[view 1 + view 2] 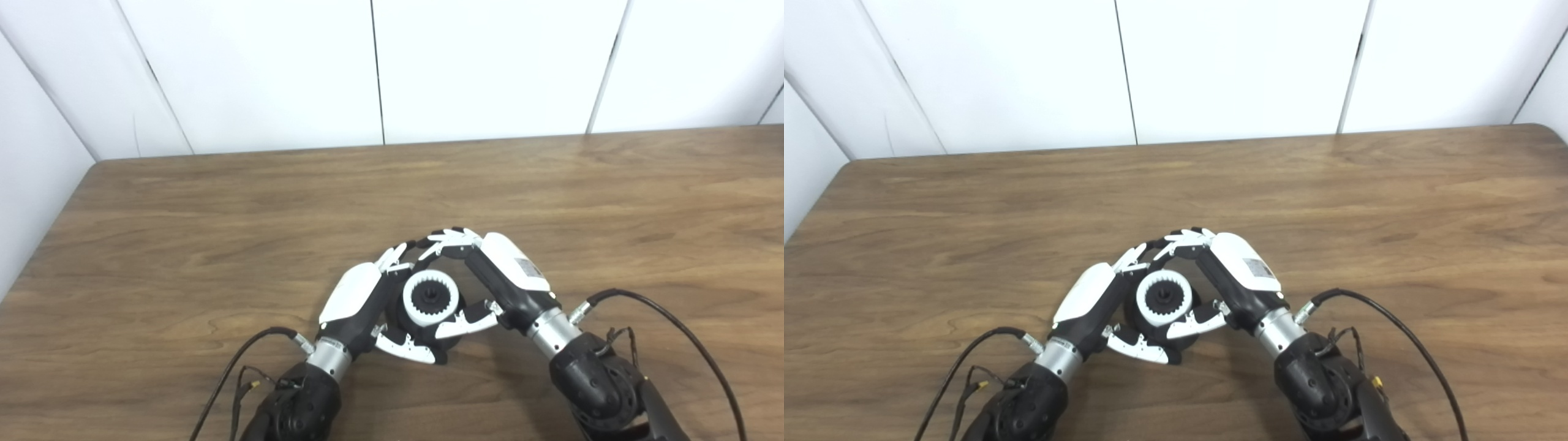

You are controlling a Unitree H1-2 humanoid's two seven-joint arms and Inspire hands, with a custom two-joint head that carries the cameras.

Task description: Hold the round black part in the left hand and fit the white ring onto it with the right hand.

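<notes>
Left eye view, white ring point(432, 298) opening upward

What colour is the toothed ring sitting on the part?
White ring, with a dark toothed centre; clearest in the left eye view.

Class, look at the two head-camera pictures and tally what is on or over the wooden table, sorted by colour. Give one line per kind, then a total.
Round black part, held between the hands: 1
White toothed ring, sitting on the black part: 1
Black-and-white robot hands, left hand and right hand: 2
Total: 4
</notes>
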